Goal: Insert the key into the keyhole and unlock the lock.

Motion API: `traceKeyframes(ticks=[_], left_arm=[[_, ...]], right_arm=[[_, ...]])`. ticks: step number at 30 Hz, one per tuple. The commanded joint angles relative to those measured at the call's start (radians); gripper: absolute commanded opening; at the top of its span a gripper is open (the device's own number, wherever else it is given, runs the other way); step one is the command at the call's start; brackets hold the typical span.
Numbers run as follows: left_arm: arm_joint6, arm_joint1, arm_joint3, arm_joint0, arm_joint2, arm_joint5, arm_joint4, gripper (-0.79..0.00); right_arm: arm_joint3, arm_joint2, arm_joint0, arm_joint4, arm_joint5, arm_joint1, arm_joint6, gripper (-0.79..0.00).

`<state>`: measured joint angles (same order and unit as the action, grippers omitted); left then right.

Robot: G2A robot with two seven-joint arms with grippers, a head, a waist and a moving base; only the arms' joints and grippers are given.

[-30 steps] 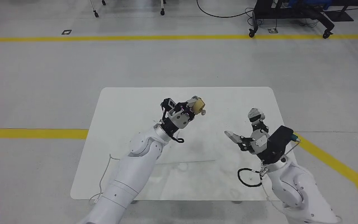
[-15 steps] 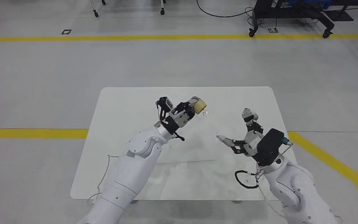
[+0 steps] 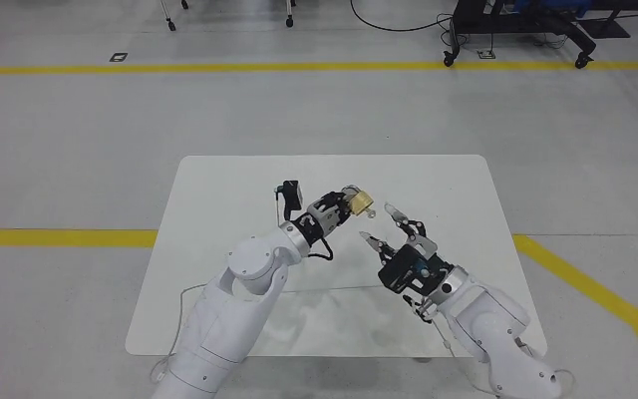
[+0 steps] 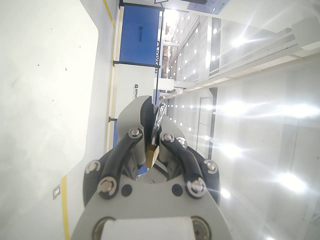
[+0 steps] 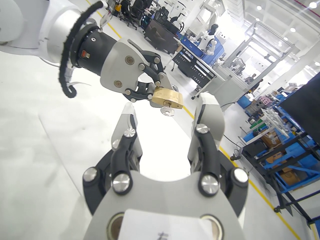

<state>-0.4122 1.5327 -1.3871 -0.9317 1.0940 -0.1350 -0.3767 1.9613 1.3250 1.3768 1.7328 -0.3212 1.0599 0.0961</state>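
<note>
Lock (image 3: 359,202), key (image 5: 167,111) seated, clamped between fingers of left gripper (image 3: 345,203); right gripper (image 3: 380,225), fingers apart, has swung in from four o'clock, likely to turn it.

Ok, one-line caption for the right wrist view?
Open right tool faces the brass padlock gripped in the left tool, a key seated in its keyhole.

The left arm (image 3: 251,267) extends forward and inward, its wrist angled toward the robot's right side. The left gripper (image 3: 344,202) is raised, with its jaws closed on a brass padlock (image 5: 167,97). The right arm (image 3: 483,324) is bent inward, its wrist aimed at the left gripper. The right gripper (image 3: 382,225) is empty, with its jaws spread wide. Its fingertips are near the padlock and not touching it.
</note>
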Motion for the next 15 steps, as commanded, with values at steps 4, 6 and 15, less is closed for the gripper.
traceKeyframes(ticks=[4,6,15], left_arm=[[-0.010,-0.004,-0.006,-0.006,-0.003,-0.010,0.024,-0.785],[-0.012,-0.004,-0.004,-0.006,-0.005,-0.011,0.028,-0.785],[-0.013,-0.003,0.007,-0.004,-0.019,0.001,0.038,-0.785]], right_arm=[[-0.011,-0.015,-0.010,0.036,0.001,0.002,-0.018,-0.329],[-0.012,-0.017,-0.011,0.054,0.007,0.003,-0.028,-0.403],[-0.008,-0.003,0.016,0.069,-0.019,0.002,-0.025,-0.560]])
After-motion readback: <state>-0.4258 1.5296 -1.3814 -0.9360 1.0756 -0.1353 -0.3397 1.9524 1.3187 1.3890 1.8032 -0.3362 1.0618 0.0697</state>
